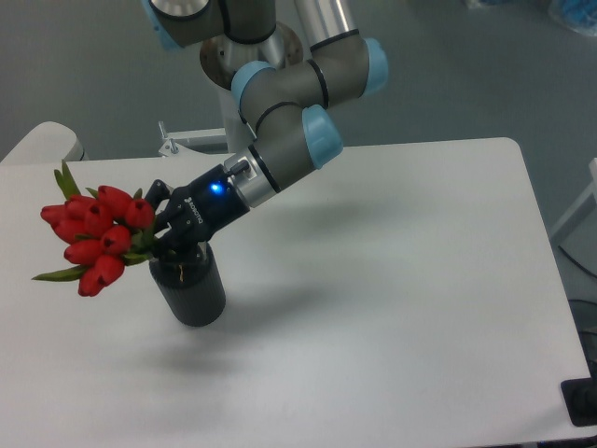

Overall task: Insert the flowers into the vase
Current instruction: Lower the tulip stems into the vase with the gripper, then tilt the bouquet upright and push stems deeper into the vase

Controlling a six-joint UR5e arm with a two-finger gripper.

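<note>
On left part of white bench (392, 280), dark grey vase (190, 289) standing upright, ribbed cylinder w/ round mouth facing up. Just above vase mouth, black end effector (160, 233) w/ blue light on its body, tilted down-left, fingers pressed onto stems of flowers (93, 238), so pinching the bunch near its base. Red tulip buds packed tight, sticking out to left of end effector, beyond vase side; few narrow green leaves at top and lower-left of bunch. Bunch leaning, heads pointing left and not upward. Stem ends below the fingers hidden by end effector and vase rim; cannot tell whether already inside mouth or only over it. Behind end effector, grey arm (289, 131) w/ light blue joint caps, rising toward upper centre to its base at far edge of bench. Soft shadow of arm on bench, right of vase. At lower right corner, small black object (582, 401) at bench edge, too cut off to identify.
</note>
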